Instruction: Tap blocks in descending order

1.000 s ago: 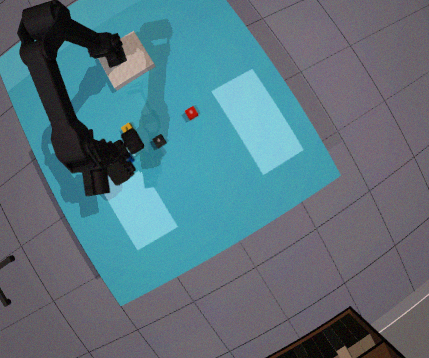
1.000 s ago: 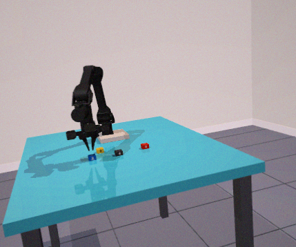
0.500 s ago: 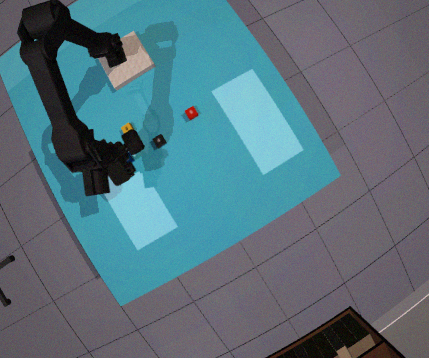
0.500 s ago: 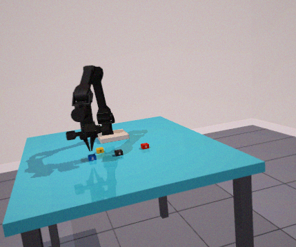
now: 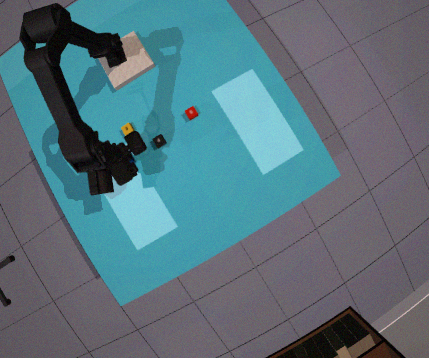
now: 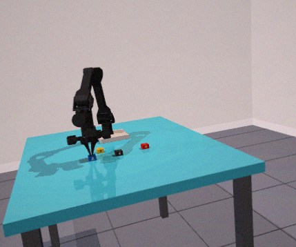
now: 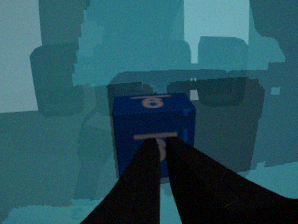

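pincer [image 7: 161,152]: your tips sit nearly together, just over the blue block's near top edge, gripping nothing | blue block [image 7: 153,129]: on the surface [image 6: 176,162], toward the arm-side edge | yellow block [image 6: 100,150], black block [image 6: 119,152], red block [image 6: 144,145]: in a row nearby, apart
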You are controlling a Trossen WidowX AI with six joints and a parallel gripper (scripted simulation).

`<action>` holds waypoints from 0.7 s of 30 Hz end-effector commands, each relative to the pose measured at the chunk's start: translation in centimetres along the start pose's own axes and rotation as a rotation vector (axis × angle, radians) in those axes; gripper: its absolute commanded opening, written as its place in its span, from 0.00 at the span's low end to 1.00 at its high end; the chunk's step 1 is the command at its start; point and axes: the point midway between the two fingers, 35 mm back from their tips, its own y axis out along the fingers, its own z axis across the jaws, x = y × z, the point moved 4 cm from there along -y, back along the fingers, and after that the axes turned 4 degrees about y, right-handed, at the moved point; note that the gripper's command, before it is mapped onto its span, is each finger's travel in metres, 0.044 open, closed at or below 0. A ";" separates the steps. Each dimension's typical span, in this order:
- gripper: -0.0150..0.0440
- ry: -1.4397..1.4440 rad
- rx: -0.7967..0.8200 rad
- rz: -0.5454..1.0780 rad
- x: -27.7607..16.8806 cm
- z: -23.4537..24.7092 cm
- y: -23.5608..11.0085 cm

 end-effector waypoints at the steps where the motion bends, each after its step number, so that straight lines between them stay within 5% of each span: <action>1: 0.29 -0.005 0.003 0.000 0.0 0.1 0.3; 11: 0.29 -0.005 0.003 0.000 0.0 0.0 -2.9; 17: 0.29 -0.005 0.003 0.000 0.1 0.0 -9.9; 21: 0.29 -0.005 0.003 0.000 0.0 0.0 -10.8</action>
